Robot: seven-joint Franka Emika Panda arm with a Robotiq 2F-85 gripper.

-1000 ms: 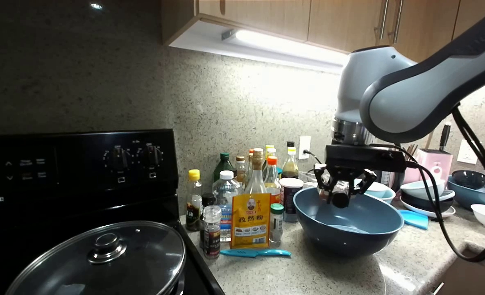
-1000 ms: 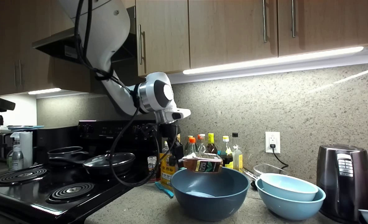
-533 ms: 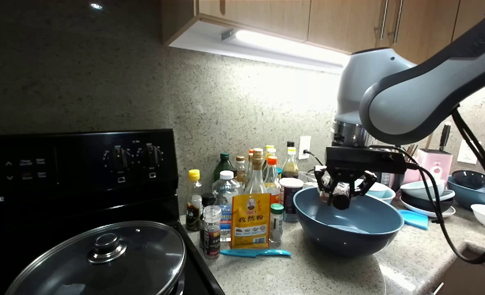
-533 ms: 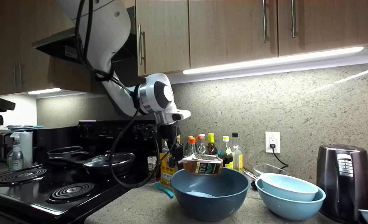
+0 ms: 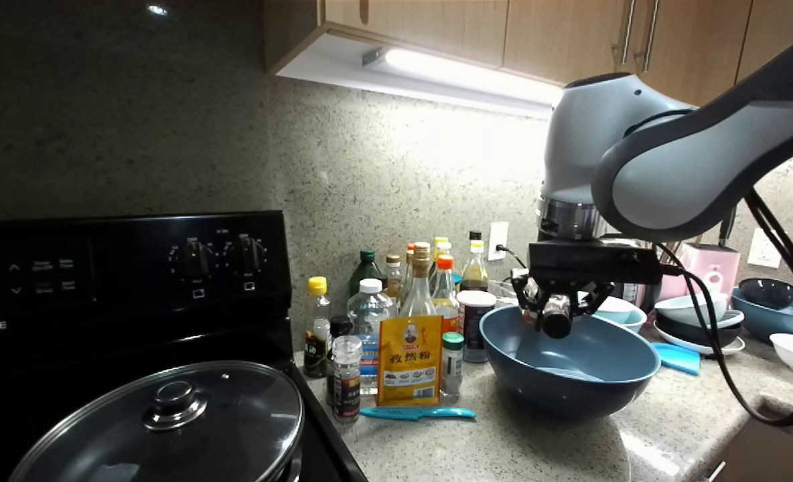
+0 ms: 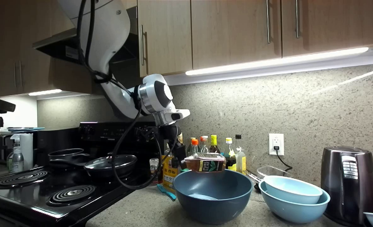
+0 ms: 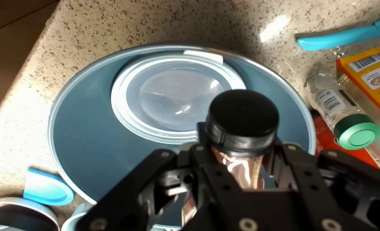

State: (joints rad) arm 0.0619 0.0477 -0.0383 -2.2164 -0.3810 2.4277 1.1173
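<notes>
A tea bottle point(image 6: 207, 164) with amber contents, a Pure Leaf label and a black cap point(image 7: 243, 122) lies nearly level in the air. My gripper point(image 7: 236, 144) is shut on its neck, just behind the cap. In an exterior view, the gripper point(image 6: 181, 159) is at the bottle's left end; it also shows end-on over the bowl point(image 5: 557, 308). The bottle is above a large dark-blue bowl point(image 6: 213, 209), which also shows in the wrist view point(image 7: 81, 134). A round clear piece with a pale rim point(image 7: 122, 106) lies inside the bowl. The gripper hides most of the bottle in the wrist view.
A yellow spice packet point(image 5: 408, 361), a green-capped jar point(image 5: 452, 365) and several sauce bottles stand beside the bowl. A blue knife point(image 5: 418, 414) lies in front. Light-blue bowls point(image 6: 293, 205) and a kettle point(image 6: 350, 183) stand on the other side. A lidded pan point(image 5: 175, 428) is on the stove.
The arm has shifted slightly toward the stove, and the bottle has risen a little and turned slightly. It stays held above the bowl, which has not moved.
</notes>
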